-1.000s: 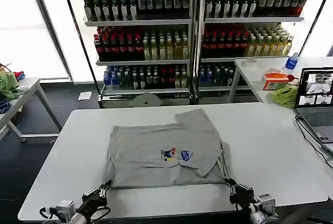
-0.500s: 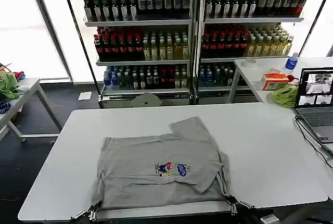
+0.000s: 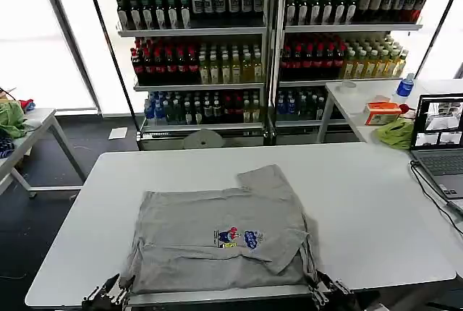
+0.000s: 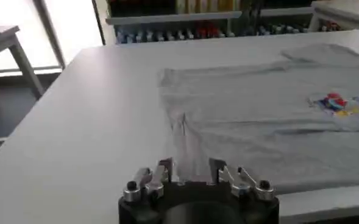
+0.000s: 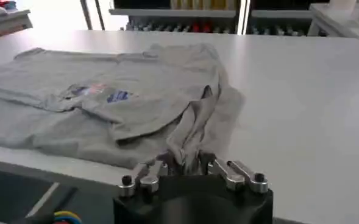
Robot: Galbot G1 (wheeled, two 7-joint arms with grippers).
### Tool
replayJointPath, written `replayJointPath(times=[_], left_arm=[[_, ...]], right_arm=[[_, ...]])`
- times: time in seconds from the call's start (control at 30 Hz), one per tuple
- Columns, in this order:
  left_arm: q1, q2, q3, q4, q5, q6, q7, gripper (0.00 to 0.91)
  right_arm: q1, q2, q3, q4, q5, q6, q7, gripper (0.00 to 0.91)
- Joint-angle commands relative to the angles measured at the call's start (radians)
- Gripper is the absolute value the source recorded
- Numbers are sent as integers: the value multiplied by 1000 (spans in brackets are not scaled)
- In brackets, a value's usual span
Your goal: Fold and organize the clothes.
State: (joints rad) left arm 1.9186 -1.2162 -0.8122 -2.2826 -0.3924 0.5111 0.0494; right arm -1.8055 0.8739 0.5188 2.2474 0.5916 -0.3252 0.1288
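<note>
A light grey T-shirt (image 3: 224, 242) with a small multicoloured chest print lies flat by the near edge of the white counter (image 3: 376, 202). Our left claw (image 4: 191, 176) pinches the shirt's near left corner; our right claw (image 5: 188, 164) appears clamped on bunched fabric at the near right corner, both at the counter's edge.

Left gripper (image 3: 114, 293): low at the table's near edge, left side; fingers closed on the shirt's (image 3: 217, 235) near left corner, seen pinched between them in the left wrist view (image 4: 190, 173).
Right gripper (image 3: 323, 288): at the near edge, right side; fingers clamped on a bunched fold of the shirt's near right corner (image 5: 188, 161).
</note>
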Motion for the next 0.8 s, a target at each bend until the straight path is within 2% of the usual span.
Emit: replayJointPath(times=[0.03, 0.1, 0.2, 0.33, 0.43, 0.53, 0.63, 0.8], left_arm=[[1, 34, -66, 1, -46, 11, -3, 907], [-29, 55, -80, 15, -59, 20, -3, 907], [-101, 111, -95, 36, -97, 39, -1, 907], [-220, 190, -66, 102, -155, 55, 3, 907], [-314, 233, 4, 174, -186, 51, 7, 907], [-431, 281, 79, 283, -186, 49, 23, 907], [-539, 312, 146, 381, -207, 38, 33, 907], [-686, 342, 245, 507, -250, 32, 32, 907]], right_arm=[[73, 0, 29, -19, 41, 14, -9, 907], [135, 0, 46, -44, 74, 13, -21, 907], [215, -26, 77, -74, 136, 0, -70, 907], [405, -52, 54, -149, 165, -53, -131, 907], [569, -48, -13, -224, 174, -113, -170, 907], [794, -10, -152, -372, 171, -212, -211, 907], [1001, 36, -265, -529, 152, -248, -226, 907], [1173, 113, -406, -757, 122, -235, -245, 907]])
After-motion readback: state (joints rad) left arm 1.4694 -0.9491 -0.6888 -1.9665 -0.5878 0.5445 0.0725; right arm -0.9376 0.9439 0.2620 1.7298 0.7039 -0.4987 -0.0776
